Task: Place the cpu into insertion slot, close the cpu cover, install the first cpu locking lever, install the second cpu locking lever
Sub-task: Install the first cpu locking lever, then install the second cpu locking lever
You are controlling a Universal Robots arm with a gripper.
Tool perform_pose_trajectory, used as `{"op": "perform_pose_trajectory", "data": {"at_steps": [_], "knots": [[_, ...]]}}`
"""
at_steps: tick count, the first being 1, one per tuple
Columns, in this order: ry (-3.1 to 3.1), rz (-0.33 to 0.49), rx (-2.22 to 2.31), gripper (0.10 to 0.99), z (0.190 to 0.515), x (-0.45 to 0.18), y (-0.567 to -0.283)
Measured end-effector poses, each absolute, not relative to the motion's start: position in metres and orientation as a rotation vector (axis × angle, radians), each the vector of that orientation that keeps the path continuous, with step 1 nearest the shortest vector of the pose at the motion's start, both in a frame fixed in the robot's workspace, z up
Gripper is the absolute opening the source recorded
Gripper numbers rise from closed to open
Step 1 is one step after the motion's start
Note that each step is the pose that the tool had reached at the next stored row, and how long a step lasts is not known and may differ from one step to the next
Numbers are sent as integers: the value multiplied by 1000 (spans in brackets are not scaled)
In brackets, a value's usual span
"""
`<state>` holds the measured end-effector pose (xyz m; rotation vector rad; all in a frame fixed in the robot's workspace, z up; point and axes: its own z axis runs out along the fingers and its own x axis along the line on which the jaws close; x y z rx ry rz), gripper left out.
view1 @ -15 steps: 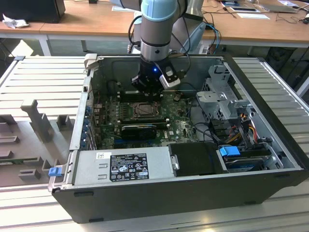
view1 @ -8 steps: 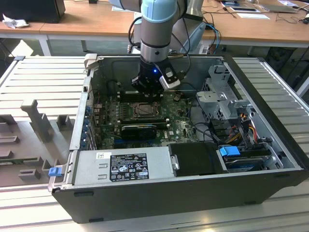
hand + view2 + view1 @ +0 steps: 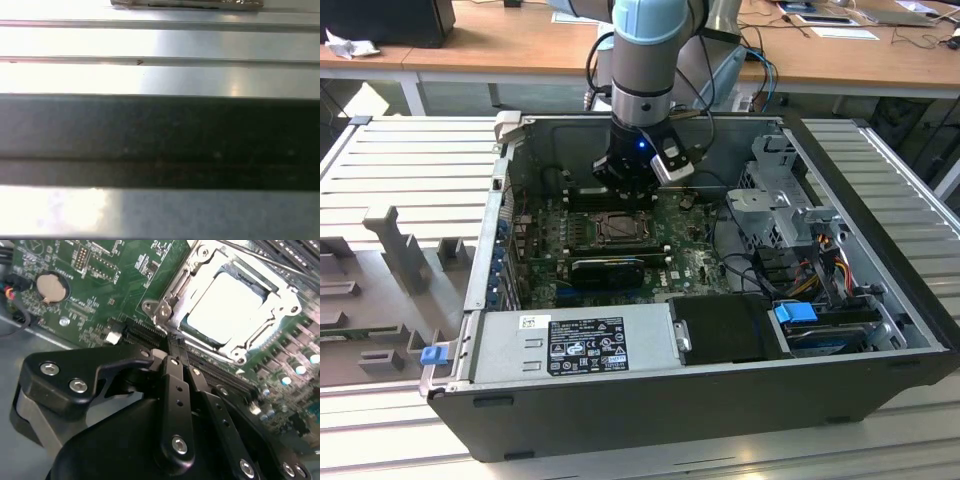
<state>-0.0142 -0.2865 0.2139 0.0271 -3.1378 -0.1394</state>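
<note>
**Exterior view: claw over the socket**

In the exterior view we see the open case on the ribbed bench, and inside it the claw hanging just above the slot on the green board. In the second wrist view, a coin cell lies towards one side; the claw's fingers meet, pinched together with nothing between them. Beyond them the cpu lies in the slot, with the cover down around it.
</note>
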Motion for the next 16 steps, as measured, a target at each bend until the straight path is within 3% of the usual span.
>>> {"op": "perform_pose_trajectory", "data": {"at_steps": [16], "knots": [[-3138, -137, 27, 106, 219, -14, -292]]}}
